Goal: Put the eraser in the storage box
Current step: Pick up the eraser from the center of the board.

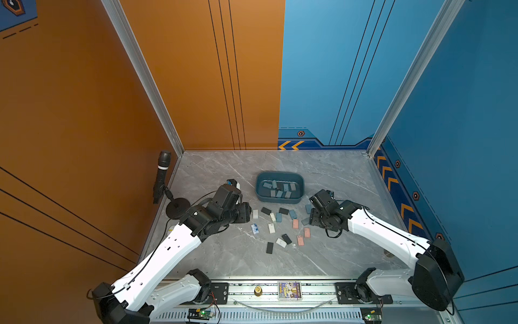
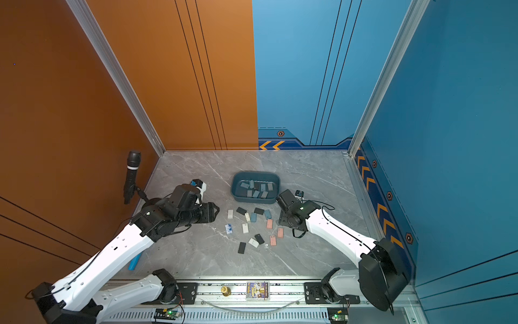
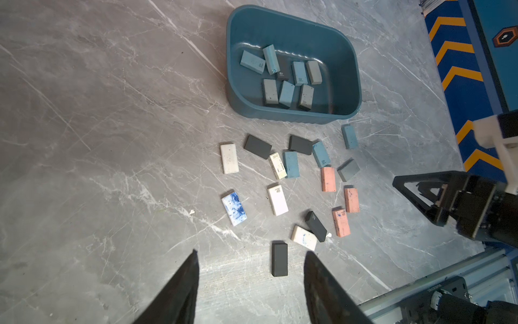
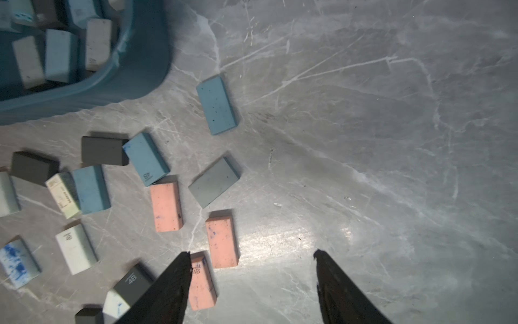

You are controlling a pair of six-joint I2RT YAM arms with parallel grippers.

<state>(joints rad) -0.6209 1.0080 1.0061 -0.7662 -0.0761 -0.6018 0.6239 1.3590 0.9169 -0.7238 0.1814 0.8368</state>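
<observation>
The storage box (image 1: 280, 174) (image 2: 255, 174) is a dark teal tub at the middle back of the table, with several blue and grey erasers (image 3: 286, 94) inside. Many loose erasers lie in front of it: black (image 3: 279, 259), pink (image 4: 222, 242), blue (image 4: 217, 105), white (image 3: 277, 200). My left gripper (image 3: 251, 254) (image 1: 248, 213) hovers open to the left of the pile, holding nothing. My right gripper (image 4: 252, 252) (image 1: 311, 220) stands open over the pile's right edge. One finger is beside a pink "4B" eraser (image 4: 201, 280), and nothing is between the jaws.
A black microphone (image 1: 162, 174) on a round stand is at the left wall. The arms' base rail (image 1: 280, 291) runs along the front edge. A blue object (image 2: 135, 261) lies under the left arm. Orange and blue walls enclose the table.
</observation>
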